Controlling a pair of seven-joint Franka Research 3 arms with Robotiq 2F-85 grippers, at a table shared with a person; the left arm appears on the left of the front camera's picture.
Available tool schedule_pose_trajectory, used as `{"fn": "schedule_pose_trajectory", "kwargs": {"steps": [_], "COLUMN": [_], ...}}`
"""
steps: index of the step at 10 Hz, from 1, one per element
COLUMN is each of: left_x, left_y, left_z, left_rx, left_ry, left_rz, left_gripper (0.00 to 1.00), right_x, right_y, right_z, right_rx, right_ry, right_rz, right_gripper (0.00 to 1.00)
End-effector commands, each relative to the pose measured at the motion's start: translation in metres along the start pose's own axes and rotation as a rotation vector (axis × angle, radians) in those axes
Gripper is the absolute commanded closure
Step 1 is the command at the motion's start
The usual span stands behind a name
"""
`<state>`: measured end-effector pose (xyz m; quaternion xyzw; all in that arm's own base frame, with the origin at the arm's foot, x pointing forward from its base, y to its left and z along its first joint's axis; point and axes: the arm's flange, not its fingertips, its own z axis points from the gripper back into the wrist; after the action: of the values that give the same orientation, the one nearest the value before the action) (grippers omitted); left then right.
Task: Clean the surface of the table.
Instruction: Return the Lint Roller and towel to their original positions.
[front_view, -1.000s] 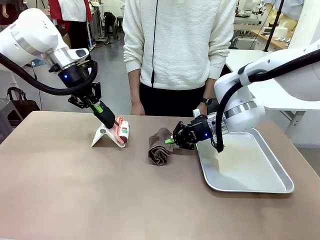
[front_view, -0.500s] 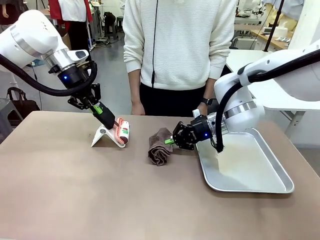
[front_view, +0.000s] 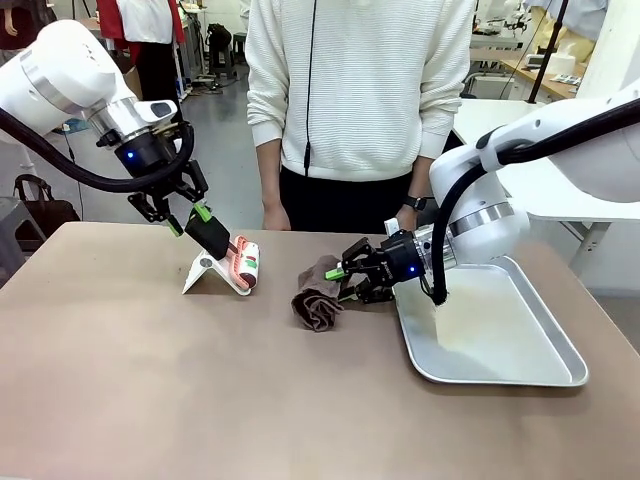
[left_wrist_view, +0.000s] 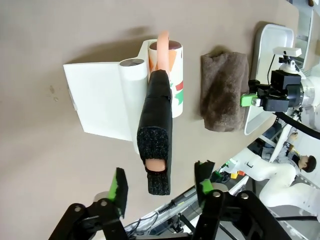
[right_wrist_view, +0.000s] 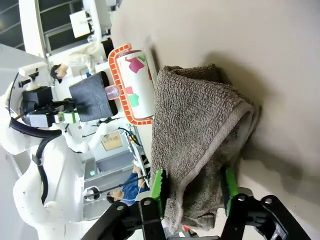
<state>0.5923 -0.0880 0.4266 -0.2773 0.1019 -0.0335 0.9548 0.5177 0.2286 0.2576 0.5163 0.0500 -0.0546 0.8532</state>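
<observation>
table (front_view: 150, 380) lies beneath both released hands: left hand (front_view: 188, 222) above it, right hand (front_view: 340, 280) low.

The surface (front_view: 150, 390), a broad matte brownish-tan top, is seen across the front view. Three things are borne directly on it. Toward 11 o'clock of its middle, a white stand (front_view: 205, 272) is set, with a lint roller (front_view: 245, 264) resting on it, its black handle angled up and away. Just past the middle, toward 12 o'clock, a folded brown towel (front_view: 317, 300) is laid, well apart from the stand. At 3 o'clock, a shallow silver tray (front_view: 500, 375) is placed near the towel.
</observation>
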Motion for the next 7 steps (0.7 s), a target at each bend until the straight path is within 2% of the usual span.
{"fn": "schedule_pose_trajectory", "kwargs": {"steps": [1,2,6,7], "left_x": [-0.009,-0.021,-0.088,-0.107], "left_y": [0.002,0.003,-0.012,-0.013], "left_z": [0.014,0.021,0.040,0.044], "left_rx": [0.019,0.013,-0.027,-0.035], "left_ry": [-0.005,-0.020,-0.068,-0.084], "left_rz": [0.030,0.025,-0.059,-0.076], "left_gripper": [0.00,0.00,0.00,0.00], "right_x": [0.004,0.000,-0.014,-0.020], "right_y": [0.009,0.017,0.073,0.081], "right_z": [0.006,0.009,0.023,0.032], "right_rx": [-0.026,-0.044,-0.241,-0.284], "right_ry": [0.017,0.021,0.030,0.003], "right_rz": [-0.016,-0.001,0.009,-0.006], "right_gripper": [0.07,0.00,0.00,0.00]}}
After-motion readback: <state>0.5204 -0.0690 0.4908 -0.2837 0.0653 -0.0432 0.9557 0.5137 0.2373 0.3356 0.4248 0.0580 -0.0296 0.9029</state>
